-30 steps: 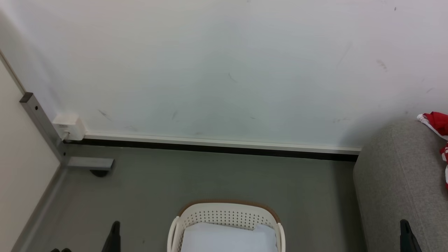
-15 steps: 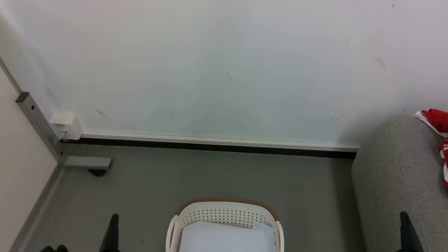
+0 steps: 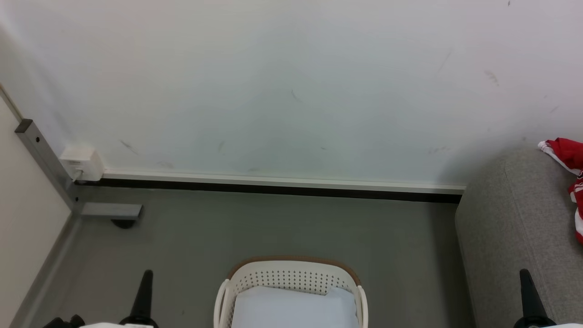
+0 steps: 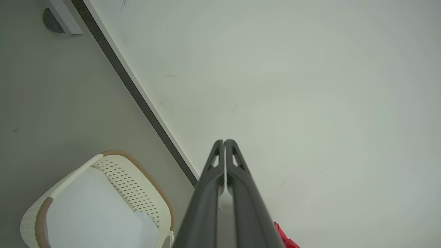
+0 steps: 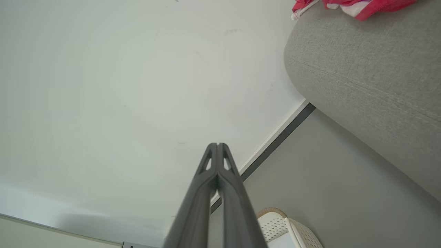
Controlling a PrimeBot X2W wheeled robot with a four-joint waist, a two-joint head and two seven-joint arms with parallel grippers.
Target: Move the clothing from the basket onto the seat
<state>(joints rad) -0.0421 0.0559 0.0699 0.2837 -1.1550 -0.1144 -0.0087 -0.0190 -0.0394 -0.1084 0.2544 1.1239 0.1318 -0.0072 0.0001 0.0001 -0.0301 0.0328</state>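
Note:
The white perforated basket with a brown rim stands on the floor at the bottom middle of the head view, holding a pale liner sheet. The red clothing with white trim lies on the grey seat at the right edge. My left gripper rises at the lower left, shut and empty, left of the basket. My right gripper rises at the lower right, shut and empty, in front of the seat. The left wrist view shows the basket and shut fingers; the right wrist view shows the seat and clothing.
A white wall with a dark skirting strip runs behind the basket. A grey metal post and foot with a white box stand in the left corner. Grey floor lies between wall, basket and seat.
The head view has shifted slightly, so the scene sits a little upper-left and both gripper tips show higher. Nothing in the scene itself has moved.

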